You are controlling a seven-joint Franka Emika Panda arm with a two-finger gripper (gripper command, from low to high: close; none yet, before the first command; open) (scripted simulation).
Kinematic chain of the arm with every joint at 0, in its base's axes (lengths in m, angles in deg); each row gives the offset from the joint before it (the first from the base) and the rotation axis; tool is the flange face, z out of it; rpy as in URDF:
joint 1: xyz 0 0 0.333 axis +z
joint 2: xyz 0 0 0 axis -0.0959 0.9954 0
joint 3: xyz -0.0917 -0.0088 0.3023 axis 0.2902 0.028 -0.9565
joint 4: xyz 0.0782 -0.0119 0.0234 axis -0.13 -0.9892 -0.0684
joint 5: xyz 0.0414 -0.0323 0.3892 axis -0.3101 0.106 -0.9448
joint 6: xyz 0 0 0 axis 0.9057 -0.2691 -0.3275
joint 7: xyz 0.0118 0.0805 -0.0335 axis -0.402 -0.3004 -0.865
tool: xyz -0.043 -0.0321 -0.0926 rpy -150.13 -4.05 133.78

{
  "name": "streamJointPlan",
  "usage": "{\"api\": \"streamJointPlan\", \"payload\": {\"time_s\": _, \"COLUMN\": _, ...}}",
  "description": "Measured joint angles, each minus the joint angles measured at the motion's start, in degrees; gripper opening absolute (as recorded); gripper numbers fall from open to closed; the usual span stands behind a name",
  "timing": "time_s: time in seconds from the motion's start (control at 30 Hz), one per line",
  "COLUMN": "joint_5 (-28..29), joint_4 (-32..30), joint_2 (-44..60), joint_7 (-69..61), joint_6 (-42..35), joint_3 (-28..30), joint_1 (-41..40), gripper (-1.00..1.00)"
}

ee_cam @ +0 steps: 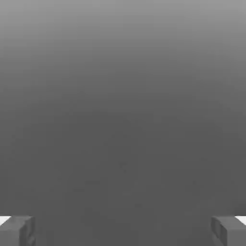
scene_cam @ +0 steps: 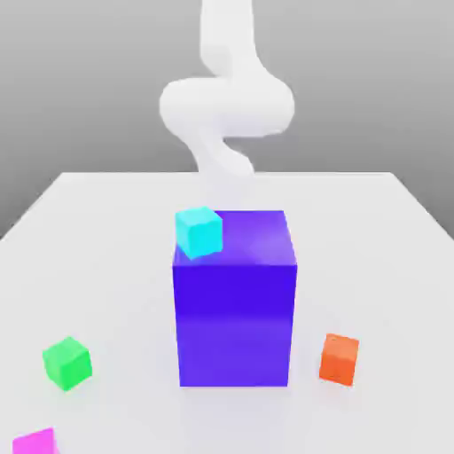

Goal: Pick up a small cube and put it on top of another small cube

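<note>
Exterior view, item one: a white counter [scene_cam: 106, 230] is carrying every loose thing listed below.

Item two: a large blue-violet block [scene_cam: 235, 306] is standing upright near the middle of the counter, far bigger than the small cubes around it.

Item three: a cyan cube [scene_cam: 199, 231] is showing at the block's upper corner on the exterior view's left, overlapping the block's top edge; whether it is resting on the block or standing behind it cannot be told.

Item four: a green cube [scene_cam: 66, 362] is sitting on the counter toward the exterior view's left, well apart from the block.

Item five: an orange cube [scene_cam: 339, 358] is sitting just beside the block's lower corner on the exterior view's right, not touching it.

Item six: the small cube [scene_cam: 35, 442], bright magenta-pink, is lying at the counter's near edge on the exterior view's left, below the green cube and partly cut off by the frame.

Item seven: the white robot arm [scene_cam: 226, 102] is rising behind the block.

Hand view, item eight: the pincer [ee_cam: 123, 230] is standing with its two grey fingertips [ee_cam: 17, 230] wide apart, with nothing between them.
</note>
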Motion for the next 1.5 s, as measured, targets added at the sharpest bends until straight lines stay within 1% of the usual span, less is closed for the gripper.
{"api": "streamJointPlan", "payload": {"time_s": 0.33, "joint_5": 1.14, "joint_4": 2.58, "joint_2": 21.13, "joint_7": 13.43, "joint_6": 4.94, "joint_3": 0.06, "joint_1": -7.07, "gripper": 0.00}}
{"api": "streamJointPlan", "payload": {"time_s": 0.63, "joint_5": 1.33, "joint_4": 4.87, "joint_2": 39.82, "joint_7": 24.74, "joint_6": 9.29, "joint_3": 2.34, "joint_1": -11.82, "gripper": 0.00}}
{"api": "streamJointPlan", "payload": {"time_s": 0.83, "joint_5": -0.50, "joint_4": 6.39, "joint_2": 52.30, "joint_7": 30.94, "joint_6": 12.22, "joint_3": 4.07, "joint_1": -13.88, "gripper": 0.00}}
{"api": "streamJointPlan", "payload": {"time_s": 1.03, "joint_5": -4.19, "joint_4": 7.98, "joint_2": 64.83, "joint_7": 35.59, "joint_6": 15.29, "joint_3": 5.55, "joint_1": -16.15, "gripper": 0.00}}
{"api": "streamJointPlan", "payload": {"time_s": 1.17, "joint_5": -5.67, "joint_4": 9.74, "joint_2": 73.12, "joint_7": 35.49, "joint_6": 20.80, "joint_3": 4.74, "joint_1": -17.22, "gripper": 0.00}}
{"api": "streamJointPlan", "payload": {"time_s": 1.2, "joint_5": -5.83, "joint_4": 10.01, "joint_2": 74.31, "joint_7": 35.40, "joint_6": 21.69, "joint_3": 4.58, "joint_1": -17.35, "gripper": -1.00}}
{"api": "streamJointPlan", "payload": {"time_s": 1.4, "joint_5": -5.94, "joint_4": 10.14, "joint_2": 74.91, "joint_7": 35.34, "joint_6": 22.21, "joint_3": 4.50, "joint_1": -17.42, "gripper": -1.00}}
{"api": "streamJointPlan", "payload": {"time_s": 1.5, "joint_5": -5.55, "joint_4": 9.24, "joint_2": 71.04, "joint_7": 35.64, "joint_6": 19.22, "joint_3": 5.12, "joint_1": -16.93, "gripper": -1.00}}
